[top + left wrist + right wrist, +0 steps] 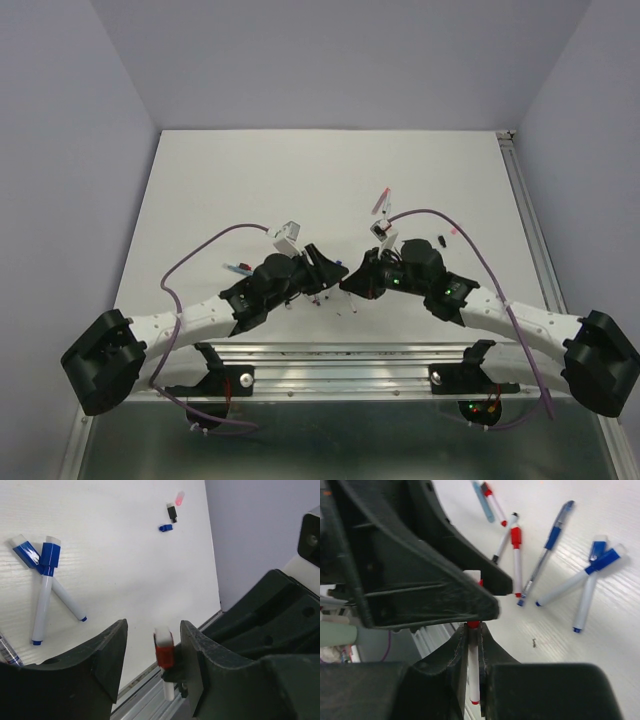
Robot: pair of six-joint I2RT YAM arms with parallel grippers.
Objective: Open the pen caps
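Pen caps show in several places. A red cap [164,656] sits on a white pen barrel [473,675] held between the two arms, and three loose ones (pink cap [179,498], black cap [172,513], blue cap [165,527]) lie close together on the white table [125,565]. The right gripper [472,637] is clamped on the barrel below the red cap. The left gripper [152,632] stands part open around that cap, one finger [192,650] just beside it. Two blue and white pens [44,595] lie crossed on the table.
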